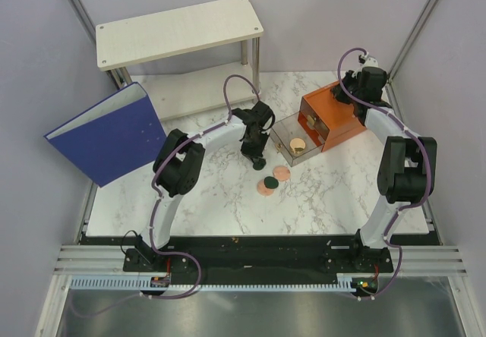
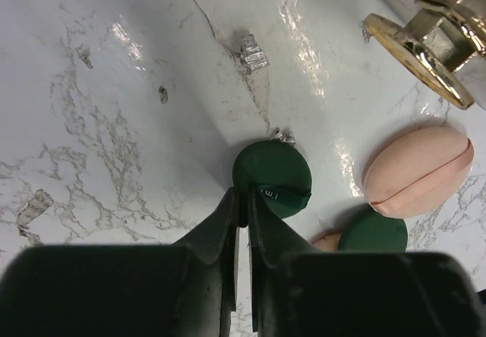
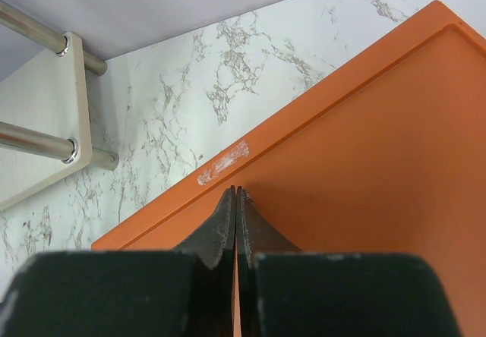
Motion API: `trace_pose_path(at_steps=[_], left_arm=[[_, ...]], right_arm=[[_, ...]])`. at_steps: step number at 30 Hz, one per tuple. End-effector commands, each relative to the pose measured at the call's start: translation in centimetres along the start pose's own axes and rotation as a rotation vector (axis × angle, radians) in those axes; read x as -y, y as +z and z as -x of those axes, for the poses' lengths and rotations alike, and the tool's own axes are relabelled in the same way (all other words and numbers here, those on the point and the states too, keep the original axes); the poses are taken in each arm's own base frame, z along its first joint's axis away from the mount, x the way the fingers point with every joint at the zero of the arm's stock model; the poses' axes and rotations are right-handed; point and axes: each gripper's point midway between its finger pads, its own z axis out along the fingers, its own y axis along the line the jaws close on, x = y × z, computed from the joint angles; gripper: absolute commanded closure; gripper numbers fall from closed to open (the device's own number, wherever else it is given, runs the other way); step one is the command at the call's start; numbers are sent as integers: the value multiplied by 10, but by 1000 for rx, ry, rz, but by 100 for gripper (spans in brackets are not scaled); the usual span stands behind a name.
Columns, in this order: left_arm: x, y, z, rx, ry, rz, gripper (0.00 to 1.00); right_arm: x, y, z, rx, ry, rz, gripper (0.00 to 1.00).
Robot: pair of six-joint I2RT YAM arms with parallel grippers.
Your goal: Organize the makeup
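In the left wrist view my left gripper (image 2: 244, 197) is shut on the left rim of a dark green disc (image 2: 277, 174) that rests on the marble table. A second dark green disc (image 2: 372, 232) lies to its right, overlapping a peach-pink disc (image 2: 328, 240). Another peach-pink disc (image 2: 418, 170) lies beyond them. The round gold knob (image 2: 414, 56) sits at the upper right, on the outside of the clear drawer's front. From above, my left gripper (image 1: 258, 157) stands just left of the loose discs (image 1: 272, 181). My right gripper (image 3: 236, 191) is shut and empty over the orange box (image 3: 380, 124).
The orange box with drawers (image 1: 334, 113) stands at the back right with its clear drawer pulled out toward the middle. A big blue binder (image 1: 110, 132) leans at the left. A white two-level shelf (image 1: 178, 29) stands at the back.
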Motion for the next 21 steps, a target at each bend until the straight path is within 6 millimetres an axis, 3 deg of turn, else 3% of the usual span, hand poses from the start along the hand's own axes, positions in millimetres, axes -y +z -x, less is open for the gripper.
trace_pose_path(at_steps=[1,6,13,21], left_arm=[[2,-9,1,15,26,-8,93],[3,-42,19,110,30,8,98],[30,-102,91,347,17,-65,98],[64,-126,141,478,20,-199,98]], right_arm=[[66,-39,-202,-650,98,-242,100],[66,-37,-199,-645,99,-240,100],[66,-36,-202,-655,100,-239,100],[67,-37,-202,-657,99,-242,100]])
